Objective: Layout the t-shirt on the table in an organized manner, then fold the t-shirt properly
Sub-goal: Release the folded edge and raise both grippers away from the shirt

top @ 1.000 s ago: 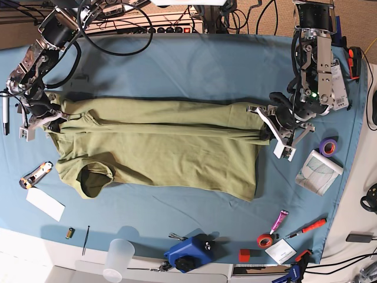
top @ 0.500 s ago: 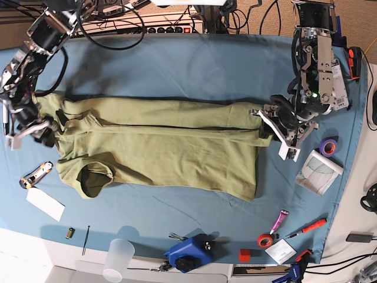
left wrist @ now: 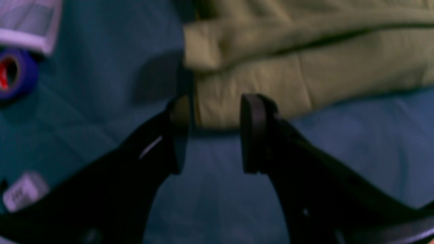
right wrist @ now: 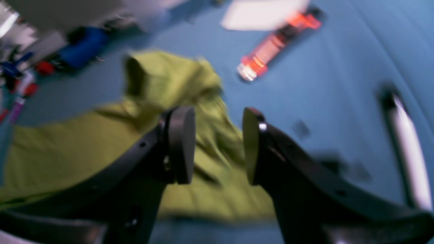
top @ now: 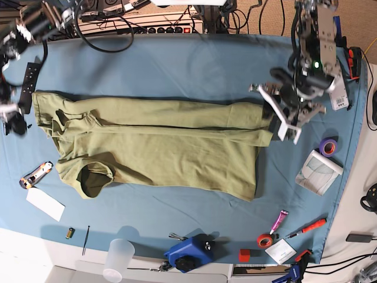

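Both arms are letting go: the left gripper (left wrist: 210, 134) and right gripper (right wrist: 218, 145) are now spread, pinching nothing. They are lifting away from the t-shirt (top: 159, 147), leaving its far fold lying flat on the table (top: 177, 65).

**Colours on the bench**

I log the shirt (top: 159, 150) as plain olive green, no print; in the right wrist view it reads brighter, yellow-green. The table (top: 177, 65) cloth is an even teal-blue, unpatterned. Both grippers, left (left wrist: 212, 134) and right (right wrist: 218, 145), show matte black fingers. Near the table's right edge I note a purple tape roll (top: 328, 146), its core red in the left wrist view, beside a white pad (top: 318, 171) with faint grey lines. Along the front edge: a blue tool (top: 189, 250), a red tape roll (top: 264, 240), a magenta pen (top: 279, 221), an orange-red screwdriver (top: 310, 226). At left, a white card (top: 45, 204) and an orange-and-silver knife (top: 35, 174).
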You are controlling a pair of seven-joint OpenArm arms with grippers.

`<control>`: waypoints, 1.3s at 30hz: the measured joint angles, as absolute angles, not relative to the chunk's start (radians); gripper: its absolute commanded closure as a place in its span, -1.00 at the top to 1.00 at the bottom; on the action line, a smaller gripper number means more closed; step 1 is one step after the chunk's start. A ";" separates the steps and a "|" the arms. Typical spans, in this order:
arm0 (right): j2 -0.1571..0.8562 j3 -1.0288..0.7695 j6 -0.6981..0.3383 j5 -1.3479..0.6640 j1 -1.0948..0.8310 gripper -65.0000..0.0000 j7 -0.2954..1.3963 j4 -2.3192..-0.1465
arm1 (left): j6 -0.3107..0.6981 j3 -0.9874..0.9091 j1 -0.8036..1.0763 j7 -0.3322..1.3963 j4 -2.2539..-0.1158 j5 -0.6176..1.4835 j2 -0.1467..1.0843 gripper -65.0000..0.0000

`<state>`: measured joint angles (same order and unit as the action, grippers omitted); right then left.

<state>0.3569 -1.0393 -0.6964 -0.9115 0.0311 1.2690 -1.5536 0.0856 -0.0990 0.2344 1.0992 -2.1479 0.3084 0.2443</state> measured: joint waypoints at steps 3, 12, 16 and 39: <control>0.356 -1.066 -0.696 -0.908 -0.068 -0.25 1.279 -1.554 | 0.086 -0.108 0.280 1.094 -2.176 0.299 0.244 -0.21; 0.327 -1.059 -0.697 -0.872 -0.194 -0.15 1.230 -1.469 | 0.086 -0.112 0.354 1.092 -2.179 0.352 0.228 -0.21; 0.328 -1.010 -0.696 -0.865 -0.194 -0.06 1.221 -1.409 | 0.086 -0.112 0.354 1.087 -2.179 0.352 0.224 -0.21; 0.273 -0.901 -0.547 -0.813 -0.097 -0.06 1.126 -1.376 | 0.101 -0.112 0.354 1.073 -2.179 0.352 0.228 -0.21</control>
